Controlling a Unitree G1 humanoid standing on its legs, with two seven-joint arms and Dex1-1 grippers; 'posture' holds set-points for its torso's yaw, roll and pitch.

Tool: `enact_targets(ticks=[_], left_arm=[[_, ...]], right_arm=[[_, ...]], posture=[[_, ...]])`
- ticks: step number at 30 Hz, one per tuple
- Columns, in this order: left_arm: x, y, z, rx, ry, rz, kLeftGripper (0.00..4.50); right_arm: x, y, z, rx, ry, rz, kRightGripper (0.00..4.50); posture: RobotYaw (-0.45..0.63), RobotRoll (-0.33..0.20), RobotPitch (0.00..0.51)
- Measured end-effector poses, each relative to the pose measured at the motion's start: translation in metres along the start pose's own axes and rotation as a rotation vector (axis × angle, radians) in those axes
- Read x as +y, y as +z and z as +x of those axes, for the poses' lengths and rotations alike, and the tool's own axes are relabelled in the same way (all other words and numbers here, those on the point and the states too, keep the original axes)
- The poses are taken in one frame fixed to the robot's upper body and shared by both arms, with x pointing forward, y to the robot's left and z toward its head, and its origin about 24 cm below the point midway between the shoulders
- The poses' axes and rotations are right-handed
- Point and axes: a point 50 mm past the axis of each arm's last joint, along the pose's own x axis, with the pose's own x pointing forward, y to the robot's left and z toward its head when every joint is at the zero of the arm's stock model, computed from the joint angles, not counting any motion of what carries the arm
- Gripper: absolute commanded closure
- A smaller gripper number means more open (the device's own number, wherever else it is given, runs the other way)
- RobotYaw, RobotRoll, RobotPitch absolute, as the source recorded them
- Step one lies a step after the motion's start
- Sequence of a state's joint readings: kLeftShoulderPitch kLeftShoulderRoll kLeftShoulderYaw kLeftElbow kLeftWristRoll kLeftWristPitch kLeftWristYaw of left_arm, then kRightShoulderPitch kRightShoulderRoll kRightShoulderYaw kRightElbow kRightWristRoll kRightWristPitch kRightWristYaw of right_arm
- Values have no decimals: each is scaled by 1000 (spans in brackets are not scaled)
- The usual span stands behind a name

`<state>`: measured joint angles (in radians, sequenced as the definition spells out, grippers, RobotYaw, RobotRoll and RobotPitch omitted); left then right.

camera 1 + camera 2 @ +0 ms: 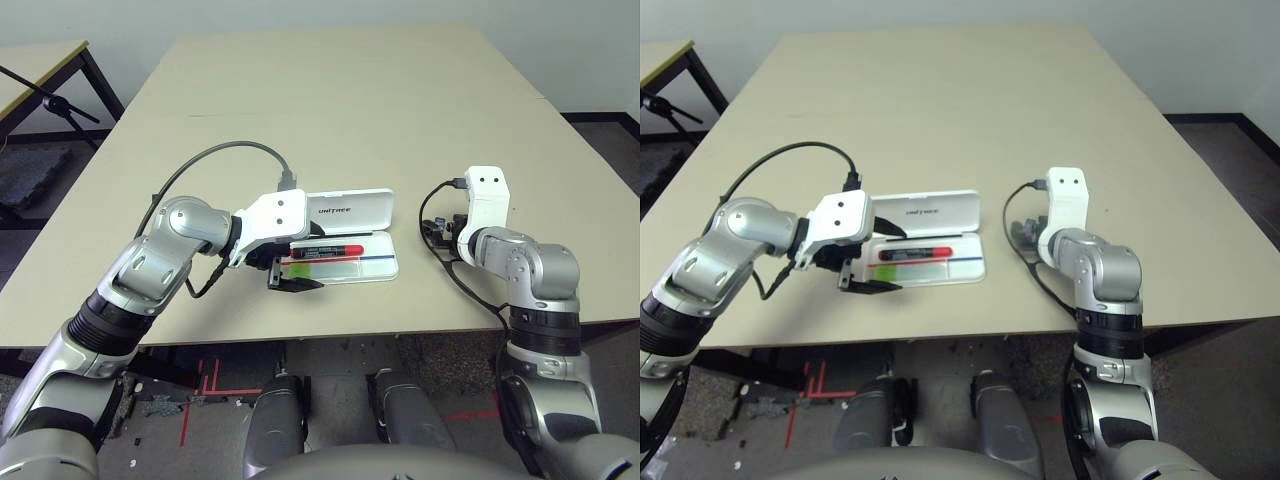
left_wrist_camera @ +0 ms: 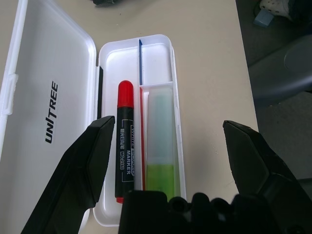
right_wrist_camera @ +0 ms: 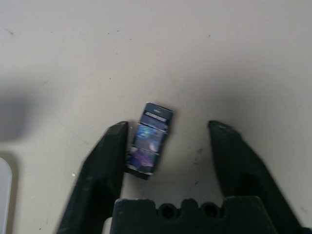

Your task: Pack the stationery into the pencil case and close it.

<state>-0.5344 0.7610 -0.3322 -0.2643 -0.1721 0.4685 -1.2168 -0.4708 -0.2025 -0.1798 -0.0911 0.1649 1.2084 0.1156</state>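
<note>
While both pincers gape, the white pencil case lies open, red marker inside.

Case on table, near front edge, left of centre. Lid open, lying flat behind tray, touching it at hinge. Marker in tray, rear compartment, lengthwise. Stick in tray, front compartment, just before marker. Left gripper at case's left end, over tray. Eraser on table, right of case, well apart, between fingers of right gripper, touching one.
</note>
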Motion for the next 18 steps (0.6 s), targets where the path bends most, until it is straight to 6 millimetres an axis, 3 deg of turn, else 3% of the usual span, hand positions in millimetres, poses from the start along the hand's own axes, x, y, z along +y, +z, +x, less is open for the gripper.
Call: enact_targets(ticks=[6, 13, 18], left_arm=[[0, 0, 0, 2, -1, -5, 0], [0, 0, 1, 2, -4, -5, 0], [0, 0, 1, 4, -4, -7, 0]], right_arm=[[0, 0, 0, 3, 18, -24, 4166], [-2, 0, -1, 15, 60, -85, 4165], [-9, 2, -10, 38, 226, -280, 4165]], posture=[[-130, 0, 82], [-132, 0, 81], [-134, 0, 81]])
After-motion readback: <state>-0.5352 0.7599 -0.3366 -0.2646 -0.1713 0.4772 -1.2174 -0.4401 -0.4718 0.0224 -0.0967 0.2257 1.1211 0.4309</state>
